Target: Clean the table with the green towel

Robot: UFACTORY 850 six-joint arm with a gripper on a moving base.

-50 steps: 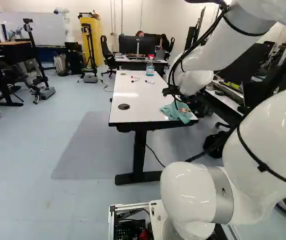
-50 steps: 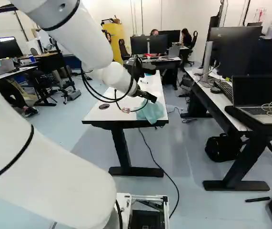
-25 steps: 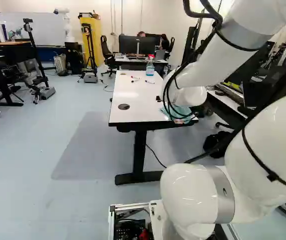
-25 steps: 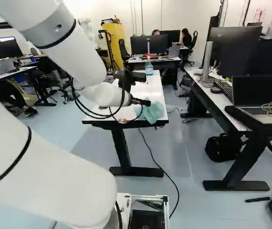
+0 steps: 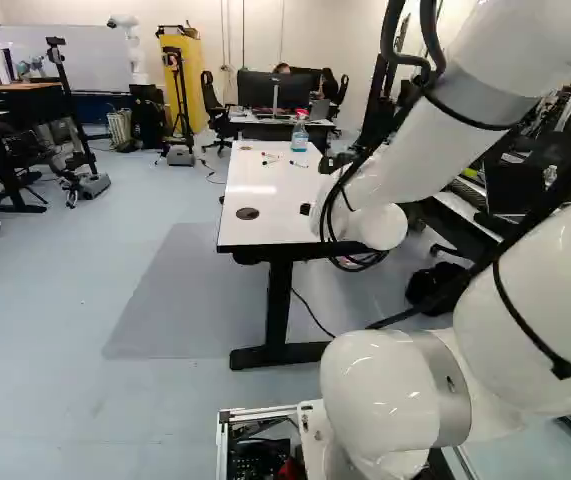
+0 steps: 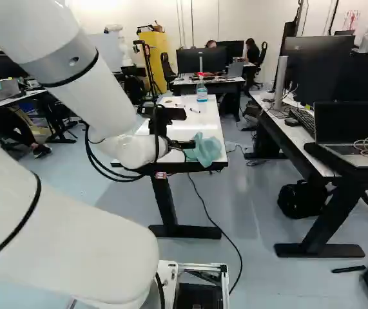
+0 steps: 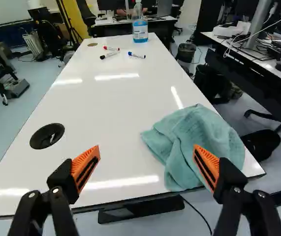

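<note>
Green towel (image 7: 194, 145) crumpled at white bench's (image 7: 115, 98) near corner, just ahead of empty pincer (image 7: 145, 169) with fingers spread wide; bench glossy, so wiping either pending or finished, impossible to tell.

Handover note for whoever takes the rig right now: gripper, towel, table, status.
Gripper: open, empty, at the near end of the white rectangular table, orange pads spread wide.
Crumpled green cloth towel: lies bunched at the table's near corner, ahead of the gripper, one fold over the edge, not gripped.
Far end: clear plastic bottle, three markers.
Done or left: cannot tell whether any wiping has happened; this fits just before a grasp or just after a release.
</note>
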